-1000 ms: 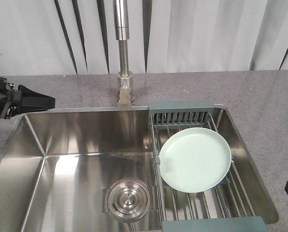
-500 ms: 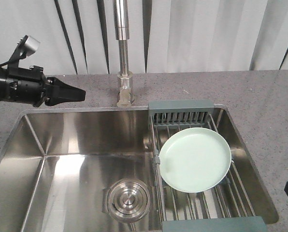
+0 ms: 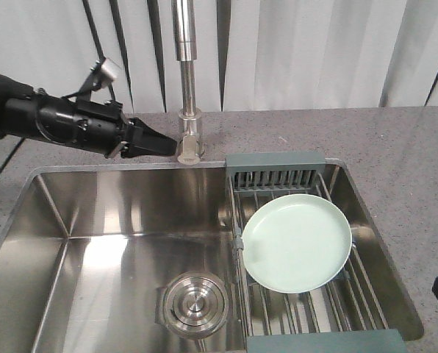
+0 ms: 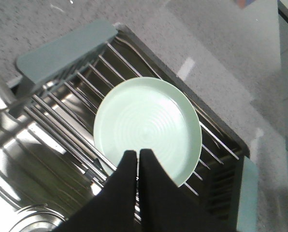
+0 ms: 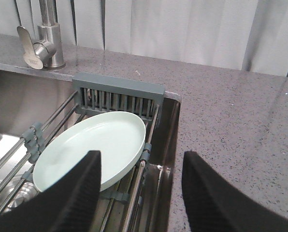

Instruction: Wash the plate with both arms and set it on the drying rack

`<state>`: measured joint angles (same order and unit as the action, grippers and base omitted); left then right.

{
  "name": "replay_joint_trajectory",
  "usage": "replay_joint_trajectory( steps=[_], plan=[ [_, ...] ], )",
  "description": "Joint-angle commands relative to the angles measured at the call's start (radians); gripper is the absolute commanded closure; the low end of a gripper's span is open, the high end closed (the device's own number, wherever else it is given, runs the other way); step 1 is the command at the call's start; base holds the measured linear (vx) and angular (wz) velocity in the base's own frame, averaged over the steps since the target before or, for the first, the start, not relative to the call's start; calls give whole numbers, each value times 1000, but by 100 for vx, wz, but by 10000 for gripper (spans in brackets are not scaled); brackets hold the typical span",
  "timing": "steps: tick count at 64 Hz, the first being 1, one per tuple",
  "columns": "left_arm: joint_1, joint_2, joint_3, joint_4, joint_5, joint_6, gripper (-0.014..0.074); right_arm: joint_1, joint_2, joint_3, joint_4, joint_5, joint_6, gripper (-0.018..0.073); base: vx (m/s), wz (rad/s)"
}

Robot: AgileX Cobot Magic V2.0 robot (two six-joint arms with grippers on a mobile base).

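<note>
Steel sink (image 3: pixel 94 220), faucet (image 3: pixel 186 81), drain strainer (image 3: pixel 195 303)

The left claw (image 3: pixel 162 145) has apparently swung rightward, nearing the faucet (image 3: pixel 189 140).

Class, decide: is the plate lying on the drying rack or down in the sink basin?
On the rack: the plate rests across the drying rack rods, beside the basin.
</note>
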<state>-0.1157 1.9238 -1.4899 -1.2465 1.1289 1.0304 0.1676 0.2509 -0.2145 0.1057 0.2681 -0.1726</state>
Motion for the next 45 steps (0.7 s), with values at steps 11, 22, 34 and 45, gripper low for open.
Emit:
replay_joint_trajectory(
  steps=[11, 22, 34, 45],
  plan=[
    [-87, 104, -104, -82, -20, -11, 603, -3, 8, -27, 0, -70, -2, 178, 0, 0],
    [-105, 182, -174, -132, -18, -10, 603, -3, 8, -27, 0, -70, -2, 178, 0, 0],
    [-105, 214, -242, -139, -64, -10, 603, -3, 8, -27, 0, -70, -2, 178, 0, 0],
    [-101, 211, -277, -147, -143, -10, 603, -3, 8, -27, 0, -70, -2, 178, 0, 0]
  ],
)
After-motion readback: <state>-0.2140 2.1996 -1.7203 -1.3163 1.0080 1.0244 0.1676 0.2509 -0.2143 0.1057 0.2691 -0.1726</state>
